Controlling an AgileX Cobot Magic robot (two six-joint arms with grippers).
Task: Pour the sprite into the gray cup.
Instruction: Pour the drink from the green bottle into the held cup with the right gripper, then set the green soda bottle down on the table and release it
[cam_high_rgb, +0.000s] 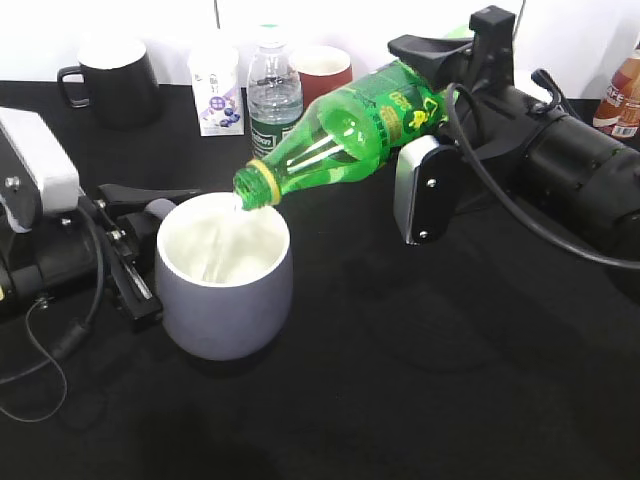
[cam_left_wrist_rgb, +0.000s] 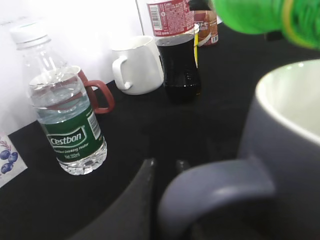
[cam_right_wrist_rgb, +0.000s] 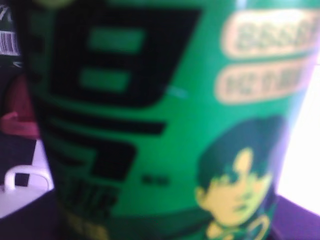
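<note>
The sprite is a green bottle with a yellow neck ring. It is tilted mouth-down to the left, with its open mouth just over the rim of the gray cup. Clear liquid runs into the cup's white inside. My right gripper is shut on the bottle's labelled body. The label fills the right wrist view and hides the jaws. My left gripper is at the cup's left side, shut on the loop handle. In the left wrist view the fingertips sit close together at the handle of the cup, with the bottle above.
Along the back stand a black mug, a small carton, a clear water bottle, a dark red mug and a bottle at the right edge. The left wrist view shows the water bottle, a white mug and a cola bottle.
</note>
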